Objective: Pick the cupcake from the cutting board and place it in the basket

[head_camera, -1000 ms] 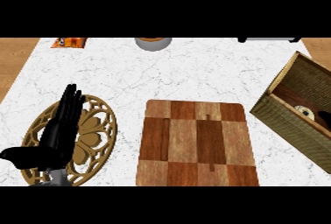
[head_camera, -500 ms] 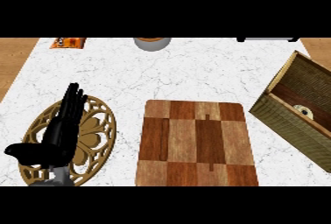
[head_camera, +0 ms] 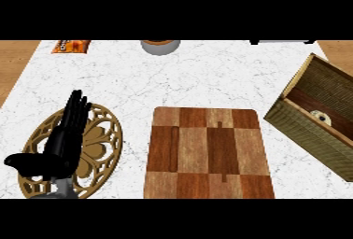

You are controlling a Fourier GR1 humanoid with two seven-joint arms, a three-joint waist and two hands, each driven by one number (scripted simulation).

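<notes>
The board [head_camera: 207, 154] lies bare on the desk [head_camera: 207, 79], and a small pale round thing, I judge the cupcake [head_camera: 321, 117], sits in the basket [head_camera: 303, 137] at the right, so the task looks done. My left hand [head_camera: 63, 140] rests open and empty over the plate [head_camera: 103, 140] at the left; my right hand is out of view.

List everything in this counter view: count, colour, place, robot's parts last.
White marble counter: one, white, underneath everything.
Checkered wooden cutting board: one, brown, centre.
Woven wicker basket: one, tan, right edge.
Small round cupcake: one, pale, inside basket.
Ornate round trivet: one, golden-brown, left.
Orange packet: one, orange, top left.
Grey cup: one, grey, top centre.
Dark item: one, dark, top right, cut off.
Left hand: one, black, fingers straight, over trivet.
</notes>
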